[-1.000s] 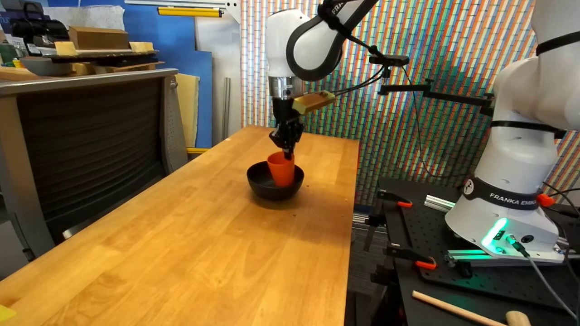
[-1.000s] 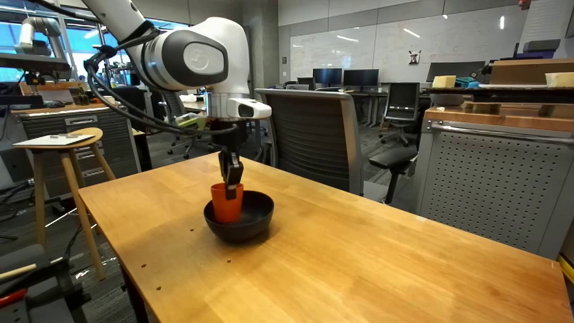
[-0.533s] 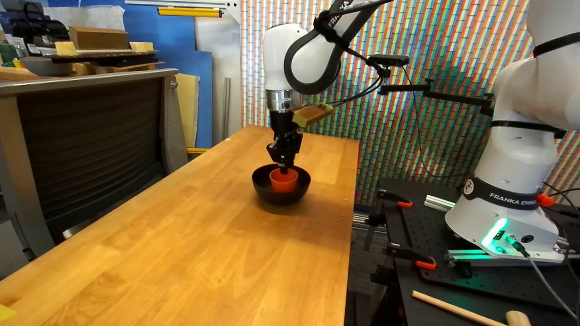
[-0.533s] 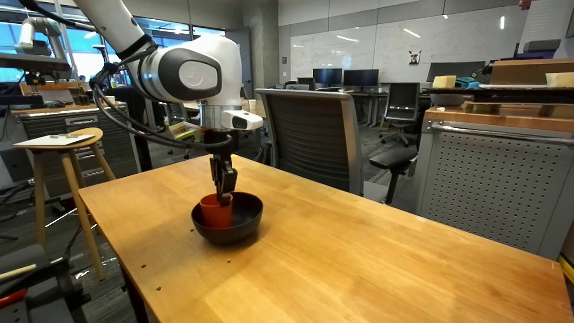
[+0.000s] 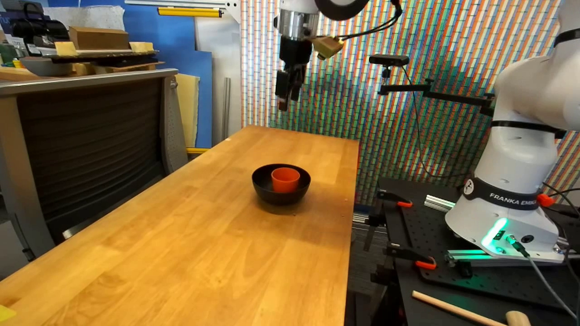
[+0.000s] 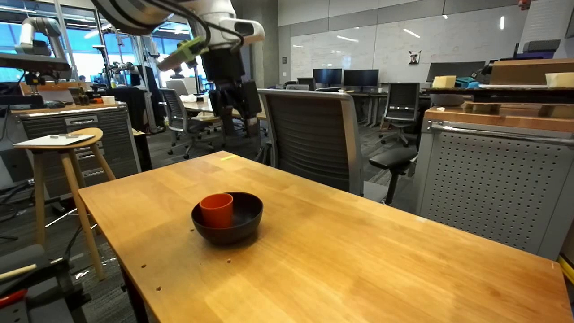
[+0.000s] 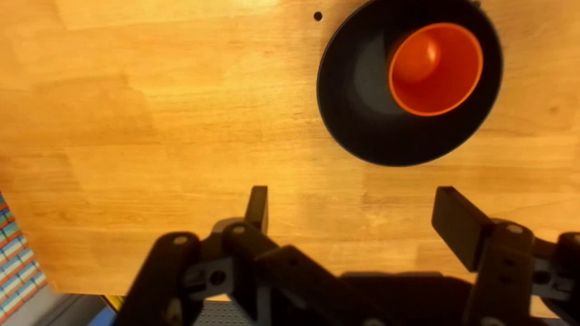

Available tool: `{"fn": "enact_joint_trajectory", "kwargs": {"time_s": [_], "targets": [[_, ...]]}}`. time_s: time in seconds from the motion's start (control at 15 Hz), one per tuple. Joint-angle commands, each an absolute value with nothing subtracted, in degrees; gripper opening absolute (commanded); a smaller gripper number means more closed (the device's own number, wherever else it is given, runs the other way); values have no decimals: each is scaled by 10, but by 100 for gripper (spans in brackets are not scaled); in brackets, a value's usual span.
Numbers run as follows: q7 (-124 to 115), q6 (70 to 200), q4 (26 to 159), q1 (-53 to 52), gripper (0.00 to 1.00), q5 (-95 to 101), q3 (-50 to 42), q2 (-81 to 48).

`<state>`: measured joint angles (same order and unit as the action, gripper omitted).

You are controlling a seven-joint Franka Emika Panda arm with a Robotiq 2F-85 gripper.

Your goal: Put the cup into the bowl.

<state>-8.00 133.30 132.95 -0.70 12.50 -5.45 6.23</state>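
The orange-red cup point(image 5: 286, 180) stands upright inside the black bowl point(image 5: 273, 195), its rim showing above the bowl's edge in both exterior views. In an exterior view the cup point(image 6: 217, 211) sits toward one side of the bowl point(image 6: 235, 234). From above, in the wrist view, I look into the hollow cup point(image 7: 446, 81) resting within the dark bowl point(image 7: 385, 140). My gripper point(image 7: 352, 189) is open, its fingers wide apart and only tabletop visible between them. In an exterior view the gripper point(image 5: 288, 103) hangs well above the bowl, touching neither thing.
The bowl rests on a long wooden table point(image 5: 217, 253). A dark office chair point(image 6: 314, 143) stands along one long side of the table. A camera on a bracket point(image 5: 389, 60) is mounted near the robot's base, and a wooden stool point(image 6: 85, 134) stands off the table's end.
The gripper lowered the cup deeper into the bowl, and the bowl slid slightly. It then let the cup go, opened wide and rose far above. Cup and bowl have stayed put since half a second ago.
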Motion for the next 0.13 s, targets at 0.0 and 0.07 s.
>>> {"fn": "enact_joint_trajectory", "kwargs": {"time_s": [0.0,0.07], "targets": [[-50,1315,1332,7,99,109,-38,82],[-35,1306,1336,7,100,103,-36,97]]}}
